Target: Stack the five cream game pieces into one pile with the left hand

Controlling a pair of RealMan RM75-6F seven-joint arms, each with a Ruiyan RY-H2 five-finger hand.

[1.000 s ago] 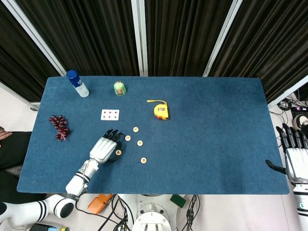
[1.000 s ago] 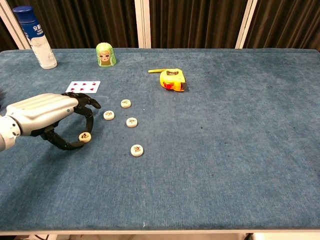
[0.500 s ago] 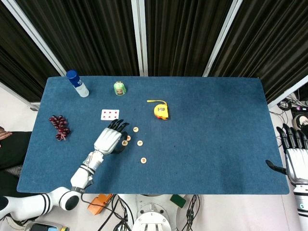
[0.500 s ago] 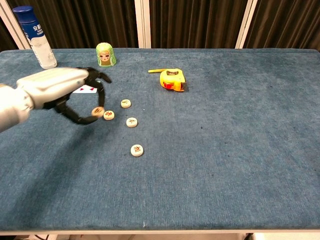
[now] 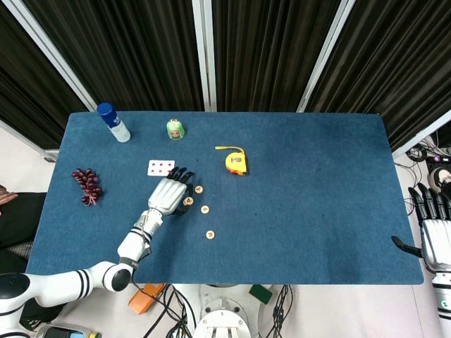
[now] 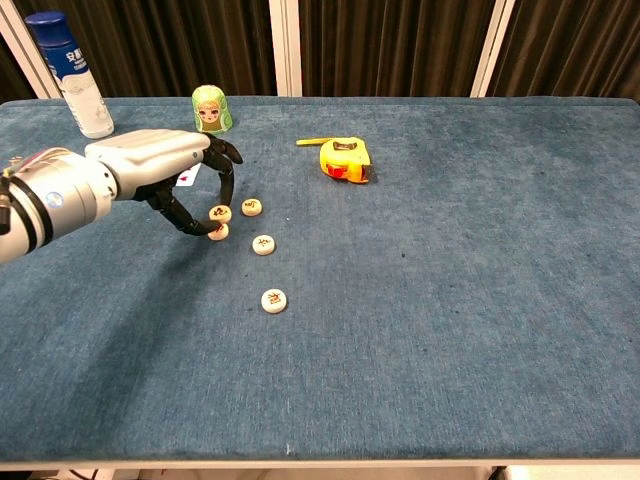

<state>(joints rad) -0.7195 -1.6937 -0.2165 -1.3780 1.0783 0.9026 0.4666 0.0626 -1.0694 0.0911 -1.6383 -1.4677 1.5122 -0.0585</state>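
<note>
Head view: the left hand [image 5: 169,195] is seen over the blue worktop [image 5: 310,183], dark fingers curled down. One cream game piece [image 5: 188,201] is pinched at its fingertips. A second piece [image 5: 199,189] is seen just beyond the fingertips, a third [image 5: 205,209] just beside them on the side away from the arm, and a fourth [image 5: 210,234] lies further off toward the near edge. A playing card [image 5: 161,167] lies just beyond the hand, a green doll [image 5: 175,129] and a blue-capped bottle [image 5: 113,122] well beyond it, grapes [image 5: 87,185] well apart on the outer side. A yellow tape measure [image 5: 237,163] is seen well apart past the pieces. The right hand [image 5: 433,229] is held off the worktop edge, fingers apart, nothing in it.

Chest view: the left hand [image 6: 170,170] is shown clamped on a held piece [image 6: 220,213], which is placed directly over a lower piece [image 6: 218,232]; whether the two touch cannot be told. Another piece [image 6: 252,207] lies just beside the fingertips, one [image 6: 263,244] near, one [image 6: 273,300] further toward the near edge. The card is mostly hidden behind the hand. The doll [image 6: 210,109], bottle [image 6: 73,76] and tape measure [image 6: 343,159] are seen at the far side. The right hand is not shown here.
</note>
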